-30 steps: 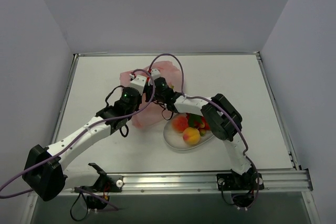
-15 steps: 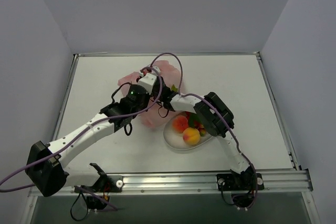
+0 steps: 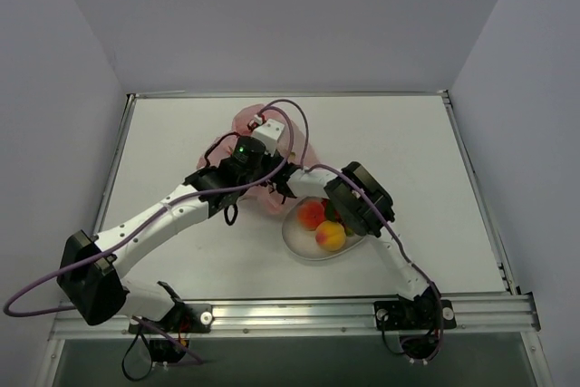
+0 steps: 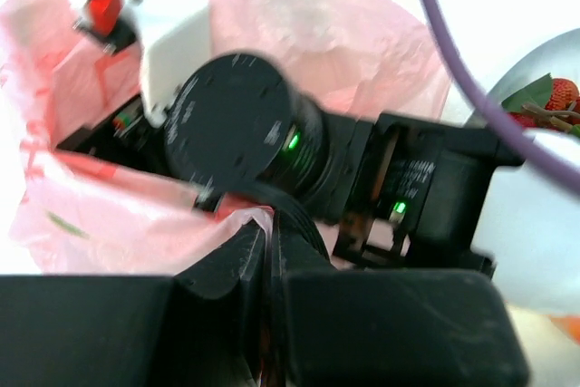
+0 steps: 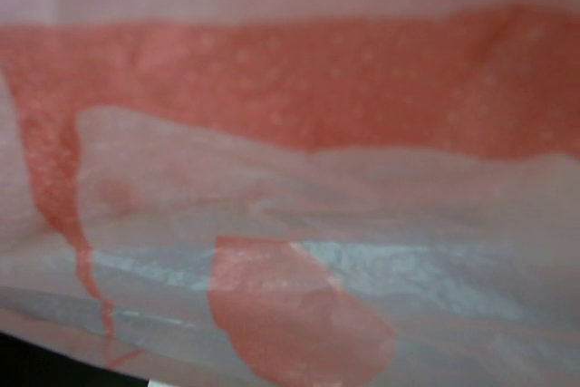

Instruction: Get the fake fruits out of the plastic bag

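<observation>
Pink bag (image 4: 344, 33) lies on the desk (image 3: 172, 133). The left hand (image 4: 269, 246) pinches its rim, likely to keep the mouth open. The right hand is hidden inside, so I cannot tell its grip. Several fruits (image 3: 330, 236) already sit on the plate (image 3: 294, 244).

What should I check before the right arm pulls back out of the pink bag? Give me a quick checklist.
1. left gripper pinching the plastic bag rim: ok, it looks shut on it.
2. right arm wrist inside the bag mouth: ok.
3. right gripper closed on a fruit: cannot tell, it is hidden and its camera shows only pink plastic.
4. Fruit left in the bag: cannot tell.
5. plate has bare room beside the fake fruits on it: ok.
</observation>
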You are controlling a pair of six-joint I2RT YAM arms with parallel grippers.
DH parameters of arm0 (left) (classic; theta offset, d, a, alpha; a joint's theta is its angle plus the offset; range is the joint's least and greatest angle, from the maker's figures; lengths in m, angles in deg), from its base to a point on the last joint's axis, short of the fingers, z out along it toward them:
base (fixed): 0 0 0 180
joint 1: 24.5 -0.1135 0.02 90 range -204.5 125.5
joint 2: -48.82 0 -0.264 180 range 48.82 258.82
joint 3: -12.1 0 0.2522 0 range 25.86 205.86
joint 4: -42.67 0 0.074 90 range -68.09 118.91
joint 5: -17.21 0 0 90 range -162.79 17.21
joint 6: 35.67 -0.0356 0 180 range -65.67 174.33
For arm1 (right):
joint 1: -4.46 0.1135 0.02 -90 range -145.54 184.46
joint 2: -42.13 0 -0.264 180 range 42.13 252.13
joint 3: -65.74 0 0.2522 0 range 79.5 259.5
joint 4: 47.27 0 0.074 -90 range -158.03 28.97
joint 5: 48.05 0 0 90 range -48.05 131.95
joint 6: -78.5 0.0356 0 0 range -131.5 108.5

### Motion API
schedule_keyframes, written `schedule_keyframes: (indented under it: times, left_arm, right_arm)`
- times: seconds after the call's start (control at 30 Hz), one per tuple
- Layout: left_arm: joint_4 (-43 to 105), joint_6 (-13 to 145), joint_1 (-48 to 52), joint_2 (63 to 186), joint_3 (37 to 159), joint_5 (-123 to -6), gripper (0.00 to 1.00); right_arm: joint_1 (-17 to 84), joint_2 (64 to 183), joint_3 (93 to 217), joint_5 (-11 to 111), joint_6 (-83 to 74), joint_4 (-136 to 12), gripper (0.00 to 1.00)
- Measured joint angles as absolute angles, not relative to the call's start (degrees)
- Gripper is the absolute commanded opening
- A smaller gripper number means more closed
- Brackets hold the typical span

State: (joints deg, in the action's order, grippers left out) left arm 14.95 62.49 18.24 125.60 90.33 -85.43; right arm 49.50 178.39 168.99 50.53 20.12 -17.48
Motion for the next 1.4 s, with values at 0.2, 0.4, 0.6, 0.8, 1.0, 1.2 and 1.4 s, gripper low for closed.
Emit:
schedule_keyframes:
  times: [0.2,0.4,0.6,0.8,1.0,1.2,1.4]
  left_arm:
    - [12.5,62.7,18.9,129.7,93.2,-85.2,0.02]
    - [10.6,62.7,20.0,133.0,96.9,-86.4,0.02]
    - [9.2,62.8,20.1,132.8,97.9,-86.4,0.02]
    - [8.0,62.8,20.4,127.0,96.0,-88.5,0.02]
    - [5.8,63.1,19.6,116.8,89.5,-94.1,0.02]
    - [1.9,65.0,14.9,115.0,86.5,-96.4,0.02]
    - [-1.4,67.3,10.9,117.4,85.8,-96.5,0.02]
  right_arm:
    - [50.8,180.9,170.8,51.6,20.2,-16.8,0.86]
    - [50.6,181.3,171.0,51.9,20.2,-16.3,0.62]
    - [50.6,181.3,171.0,51.8,20.2,-16.2,0.35]
    - [50.7,180.0,169.4,51.8,19.5,-16.8,0.24]
    - [50.0,174.7,164.0,51.3,18.4,-18.6,0.22]
    - [48.8,169.5,160.4,51.3,18.0,-19.1,0.17]
    - [48.3,163.0,155.4,50.9,17.4,-19.9,0.17]
